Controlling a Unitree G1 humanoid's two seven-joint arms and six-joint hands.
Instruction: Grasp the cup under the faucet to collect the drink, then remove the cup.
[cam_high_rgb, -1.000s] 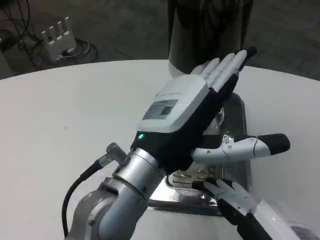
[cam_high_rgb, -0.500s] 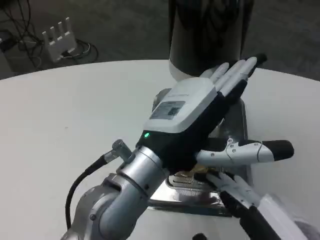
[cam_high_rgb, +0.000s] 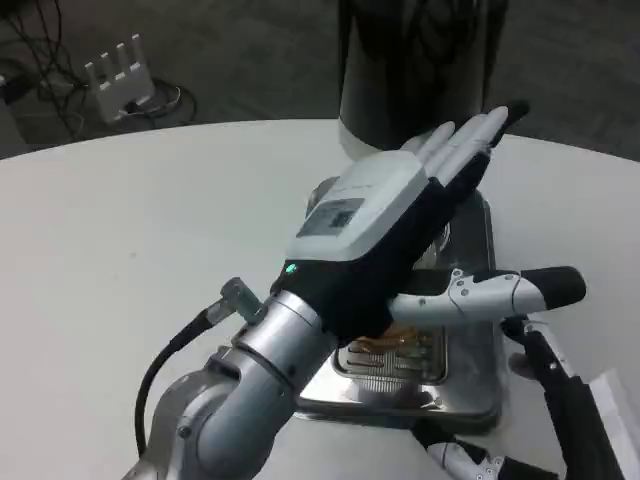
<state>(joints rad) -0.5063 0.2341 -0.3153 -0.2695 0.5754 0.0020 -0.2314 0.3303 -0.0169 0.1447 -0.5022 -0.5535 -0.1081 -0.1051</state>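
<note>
Nothing is grasped yet: the left hand (cam_high_rgb: 385, 225) stretches flat and empty over the silver drip tray (cam_high_rgb: 470, 385) on the white counter (cam_high_rgb: 150, 240); I cannot see the cup.

The left hand (cam_high_rgb: 385, 235) has a white back plate with a small grey label, a black body under it, and white fingers (cam_high_rgb: 462, 143) that end in black tips; its thumb is white with a black end and small screws at the base, and a small green light shows near the wrist. The left forearm (cam_high_rgb: 230, 400) is silver metal with a ring-shaped wrist, and a black cable (cam_high_rgb: 165, 365) leaves a metal plug on its side. The right hand (cam_high_rgb: 560, 400) is mostly black, with white parts at the fingers and at the back.
</note>
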